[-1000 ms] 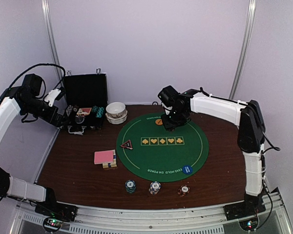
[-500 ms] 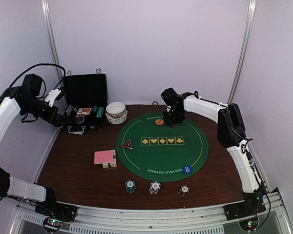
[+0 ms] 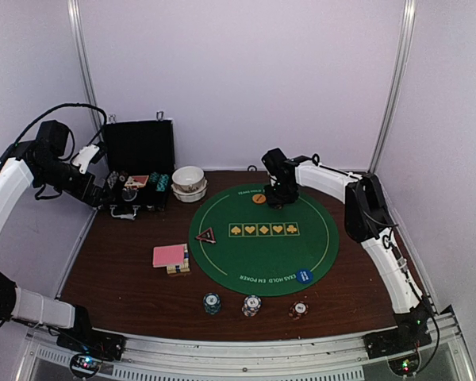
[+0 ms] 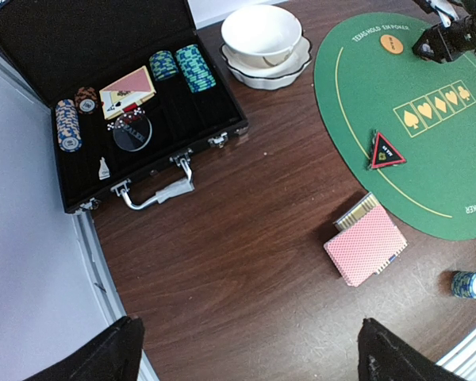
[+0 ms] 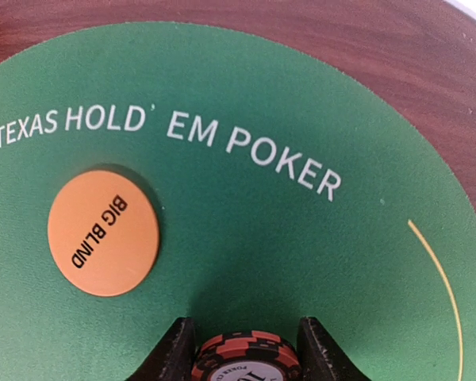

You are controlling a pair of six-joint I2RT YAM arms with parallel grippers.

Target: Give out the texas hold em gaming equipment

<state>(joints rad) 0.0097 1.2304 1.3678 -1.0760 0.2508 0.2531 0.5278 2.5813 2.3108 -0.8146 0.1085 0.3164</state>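
A red-and-black chip stack [image 5: 246, 359] is clamped in the right gripper [image 5: 246, 340] at the far side of the mat [image 5: 317, 262], beside the orange button [image 5: 103, 232]. Three chip stacks [image 3: 251, 305] already stand near. The cards [image 4: 366, 246] look undealt, and the case [image 4: 32, 48] holds more chips. The left gripper [image 4: 250, 353] hangs wide open and empty.

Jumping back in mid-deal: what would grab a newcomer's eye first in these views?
The round green mat in the middle of the dark table dominates, and at its far edge the right gripper grips a red-and-black chip beside the orange Big Blind button. At far left an open black case holds spare chips, while a pink deck lies left of the mat and three chip stacks line the near edge.
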